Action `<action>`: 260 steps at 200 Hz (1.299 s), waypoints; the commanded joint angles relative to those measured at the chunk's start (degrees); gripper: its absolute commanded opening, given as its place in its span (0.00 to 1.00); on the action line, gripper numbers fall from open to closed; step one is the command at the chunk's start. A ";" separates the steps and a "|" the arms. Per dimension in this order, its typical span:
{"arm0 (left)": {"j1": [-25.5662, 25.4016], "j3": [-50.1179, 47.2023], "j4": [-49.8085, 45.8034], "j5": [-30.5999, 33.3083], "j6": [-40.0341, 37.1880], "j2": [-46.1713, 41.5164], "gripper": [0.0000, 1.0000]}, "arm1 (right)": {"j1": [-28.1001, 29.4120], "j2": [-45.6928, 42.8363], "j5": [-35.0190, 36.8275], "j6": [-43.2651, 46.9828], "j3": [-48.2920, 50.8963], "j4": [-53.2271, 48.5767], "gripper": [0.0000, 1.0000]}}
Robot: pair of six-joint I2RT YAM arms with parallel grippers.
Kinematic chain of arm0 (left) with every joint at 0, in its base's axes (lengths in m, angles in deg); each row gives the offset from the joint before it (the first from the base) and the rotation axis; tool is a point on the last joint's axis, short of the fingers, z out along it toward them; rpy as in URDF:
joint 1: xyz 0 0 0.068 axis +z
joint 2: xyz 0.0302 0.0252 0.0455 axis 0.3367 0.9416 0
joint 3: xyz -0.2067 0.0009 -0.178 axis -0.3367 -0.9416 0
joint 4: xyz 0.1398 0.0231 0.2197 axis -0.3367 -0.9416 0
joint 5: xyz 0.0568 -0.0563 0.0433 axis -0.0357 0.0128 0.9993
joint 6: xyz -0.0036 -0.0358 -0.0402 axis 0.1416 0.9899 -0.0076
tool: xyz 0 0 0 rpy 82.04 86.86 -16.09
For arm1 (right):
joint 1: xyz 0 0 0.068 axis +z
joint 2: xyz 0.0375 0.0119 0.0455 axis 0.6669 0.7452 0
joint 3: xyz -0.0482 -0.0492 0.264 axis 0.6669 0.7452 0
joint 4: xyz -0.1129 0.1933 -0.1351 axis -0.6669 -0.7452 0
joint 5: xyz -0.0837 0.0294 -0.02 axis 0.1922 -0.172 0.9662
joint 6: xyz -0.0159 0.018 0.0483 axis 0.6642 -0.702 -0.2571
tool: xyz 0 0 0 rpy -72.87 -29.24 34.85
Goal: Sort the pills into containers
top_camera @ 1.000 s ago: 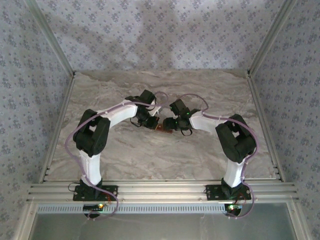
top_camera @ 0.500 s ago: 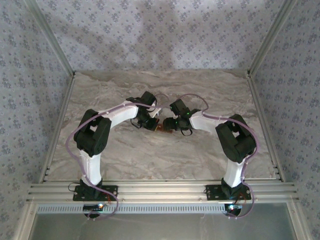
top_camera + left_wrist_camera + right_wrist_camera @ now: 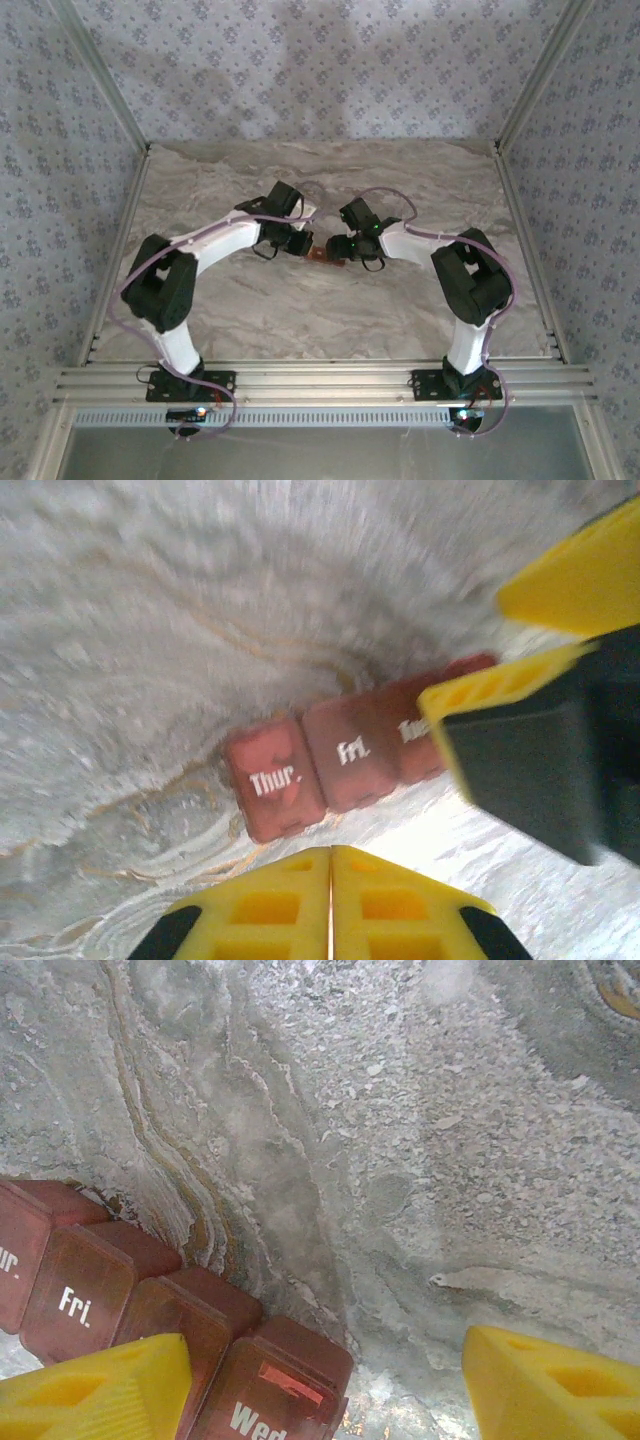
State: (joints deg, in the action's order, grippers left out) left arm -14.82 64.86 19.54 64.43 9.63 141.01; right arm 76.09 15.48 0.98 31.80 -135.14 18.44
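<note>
The strip looks closed; left gripper pinched shut, right gripper spread wide at its end; a careless nudge may skid it, or the two collide

The left arm and right arm reach inward, elbows bowed out, wrists nearly meeting. The left claw has its fingers pressed together; the right claw is spread wide.
</note>
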 commanded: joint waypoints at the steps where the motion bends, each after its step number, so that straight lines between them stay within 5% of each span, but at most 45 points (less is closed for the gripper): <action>1: 0.68 -3.93 10.67 2.43 3.06 -6.45 0.11 | -0.57 1.23 2.05 -0.01 -0.22 -5.64 0.74; 71: 2.07 -18.07 26.85 14.01 4.04 -24.03 0.29 | -1.12 -3.71 -0.81 1.23 -7.96 -9.53 0.75; 120: 4.12 -21.70 28.17 18.56 2.63 -33.15 0.45 | -2.79 -10.36 -3.04 1.74 -13.87 -11.24 0.77; 145: 5.78 -23.20 28.35 19.77 2.28 -36.75 0.68 | -4.84 -15.70 -3.63 2.52 -13.93 -11.59 0.78; 152: 6.28 -23.54 28.35 19.90 2.28 -37.68 0.95 | -5.64 -17.53 -3.84 2.66 -13.38 -11.37 0.79; 155: 6.51 -23.71 28.31 20.06 2.28 -38.04 0.98 | -6.15 -18.31 -3.93 2.78 -13.05 -11.39 0.79; 196: 8.11 -26.39 28.76 23.49 0.04 -42.93 0.98 | -14.72 -30.20 -7.05 3.75 -7.37 -9.33 0.86; 213: 8.30 -28.64 31.13 25.24 -2.59 -44.64 0.98 | -18.41 -34.58 -6.62 4.13 -5.75 -8.92 0.99; 260: 8.56 -38.54 47.07 31.60 -6.06 -46.16 0.98 | -27.94 -39.64 -2.98 3.52 -0.49 -8.95 1.00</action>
State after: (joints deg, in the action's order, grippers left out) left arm -6.89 30.13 56.02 90.31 6.02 95.18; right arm 51.85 -23.23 -3.54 34.95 -137.90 9.76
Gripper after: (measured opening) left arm 0.980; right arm 0.995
